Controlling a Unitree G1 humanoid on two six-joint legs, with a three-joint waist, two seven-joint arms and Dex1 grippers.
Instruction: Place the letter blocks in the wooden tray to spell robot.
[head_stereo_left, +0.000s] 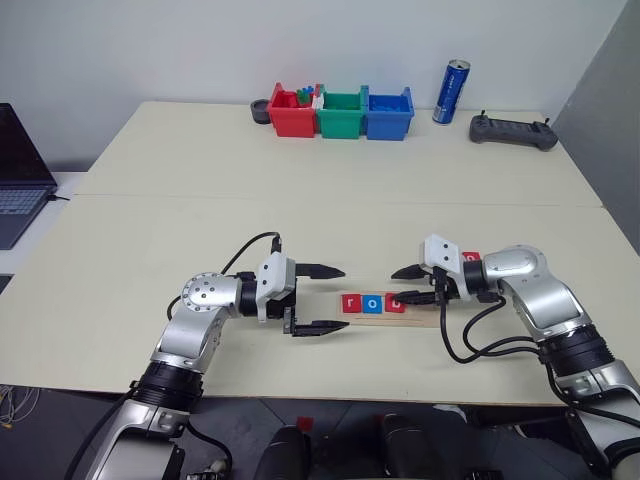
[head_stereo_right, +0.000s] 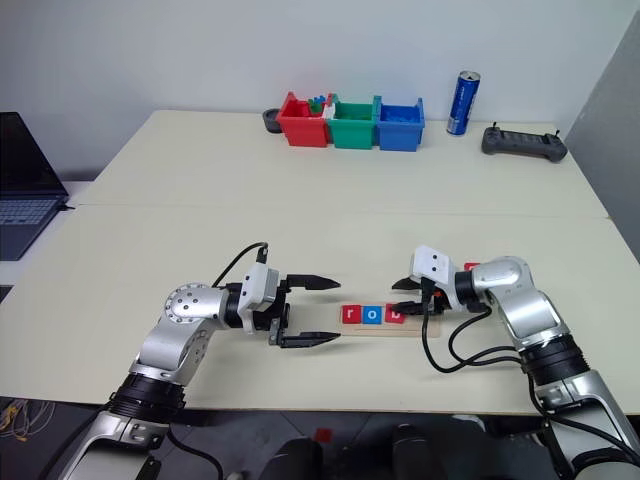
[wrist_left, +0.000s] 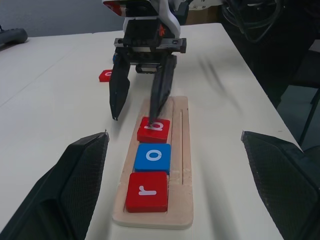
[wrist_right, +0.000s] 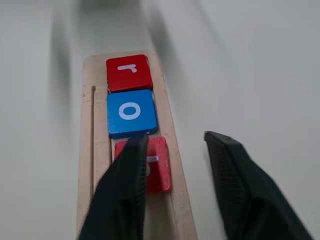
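A laptop (head_stereo_left: 20, 170) sits at the far left edge of the desk (head_stereo_left: 150, 220).

My left claw (head_stereo_left: 320, 299) hovers over the desk just left of the wooden tray (head_stereo_left: 415, 318), pointing toward it. Its fingers stand wide apart and hold nothing.

The wooden tray lies flat near the front edge of the desk, between my two claws. Three letter blocks sit in it, side by side and touching: the red "r" block (wrist_left: 146, 191) at the left end, the blue "o" block (wrist_left: 153, 157) next to it, and the red "b" block (wrist_left: 154, 130) third. The "b" block sits slightly askew against the "o" block.

My right claw (wrist_left: 137, 105) is over the right part of the tray, pointing left and tilted down. Its fingers are apart and grip nothing. One fingertip (wrist_left: 154, 114) is at the far edge of the "b" block; the other hangs beside the tray, over the bare desk.

Another red letter block (wrist_left: 106, 75) lies on the desk behind my right claw, apart from the tray.

At the back of the desk stand a red bin (head_stereo_left: 292, 113), a green bin (head_stereo_left: 341, 113) and a blue bin (head_stereo_left: 389, 113) in a row, then a blue can (head_stereo_left: 451, 91) and a dark controller (head_stereo_left: 513, 131).
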